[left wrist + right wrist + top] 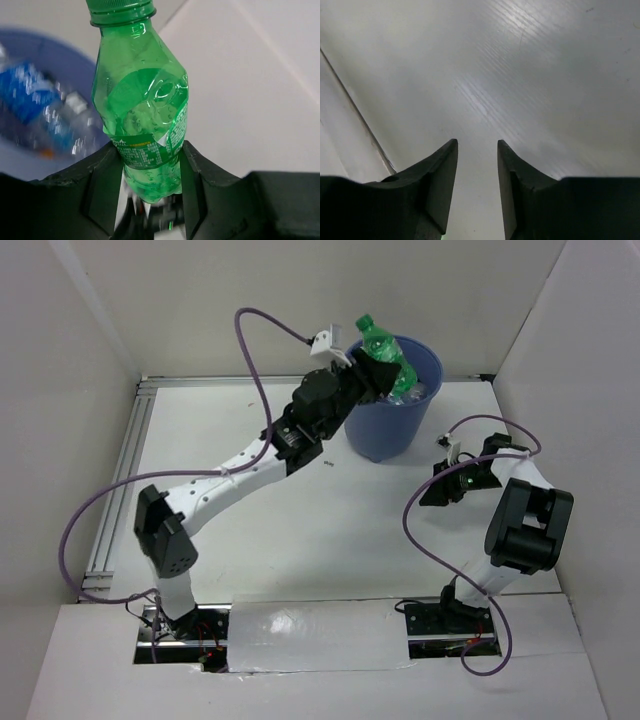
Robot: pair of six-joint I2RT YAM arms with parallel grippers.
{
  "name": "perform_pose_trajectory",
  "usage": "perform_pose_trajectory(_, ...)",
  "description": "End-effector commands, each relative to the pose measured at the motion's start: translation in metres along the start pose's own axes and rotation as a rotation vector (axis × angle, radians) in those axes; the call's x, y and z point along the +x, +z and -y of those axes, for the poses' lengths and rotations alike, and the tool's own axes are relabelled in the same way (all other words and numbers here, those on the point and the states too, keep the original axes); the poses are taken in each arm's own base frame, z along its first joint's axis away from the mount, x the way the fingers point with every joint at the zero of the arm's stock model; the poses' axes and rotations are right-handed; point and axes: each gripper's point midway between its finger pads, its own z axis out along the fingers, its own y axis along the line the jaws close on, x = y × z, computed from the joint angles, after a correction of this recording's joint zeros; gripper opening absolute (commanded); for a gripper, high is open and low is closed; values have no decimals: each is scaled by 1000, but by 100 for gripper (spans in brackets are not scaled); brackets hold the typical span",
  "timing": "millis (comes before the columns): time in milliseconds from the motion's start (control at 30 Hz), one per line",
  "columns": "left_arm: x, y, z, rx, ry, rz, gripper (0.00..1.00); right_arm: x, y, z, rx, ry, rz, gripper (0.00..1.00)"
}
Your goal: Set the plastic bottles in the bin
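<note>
A white table (pixel 330 530) sits boxed in by white walls. On the left, the left arm stretches toward the far middle, where the left gripper (pixel 372 368) pinches the green bottle (pixel 142 100) low on its body, at the label, one finger on each side. The bottle stands cap-up (tilted a little) over the near left rim of the blue bin (pixel 385 435). Inside the bin lie clear bottles with blue labels (pixel 35 105). To the right, well apart from the bin, the right gripper (pixel 476 145) hangs over bare tabletop, its jaws narrowly parted with nothing between them.
</note>
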Motion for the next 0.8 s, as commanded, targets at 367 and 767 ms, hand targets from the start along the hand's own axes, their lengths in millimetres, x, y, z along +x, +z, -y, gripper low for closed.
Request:
perform_pose_trajectory(367, 33, 113, -72, -227, 166, 86, 100, -3, -3, 6, 67, 60, -42, 91)
perform_pose_trajectory(767, -13, 1, 22, 147, 387, -78, 100, -57, -57, 45, 521, 76, 114, 100)
